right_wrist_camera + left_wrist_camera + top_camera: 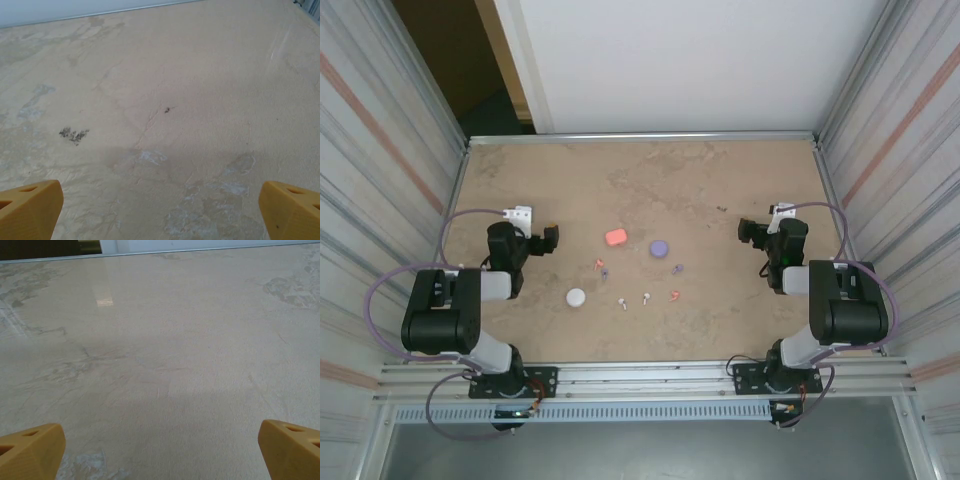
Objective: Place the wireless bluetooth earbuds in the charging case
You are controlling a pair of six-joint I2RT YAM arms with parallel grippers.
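left end effector (160, 452) and right end effector (160, 212) both spread wide, empty; earbuds (646, 297) loose on table (720, 190) among cases (615, 237)

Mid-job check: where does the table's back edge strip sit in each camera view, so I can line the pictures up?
Top external: the back edge strip runs level across the upper part of the picture.
Left wrist: it lies along the very top, rising slightly to the right.
Right wrist: it cuts across the top left corner, rising to the right.
Shared landmark: the white back wall directly behind the strip.
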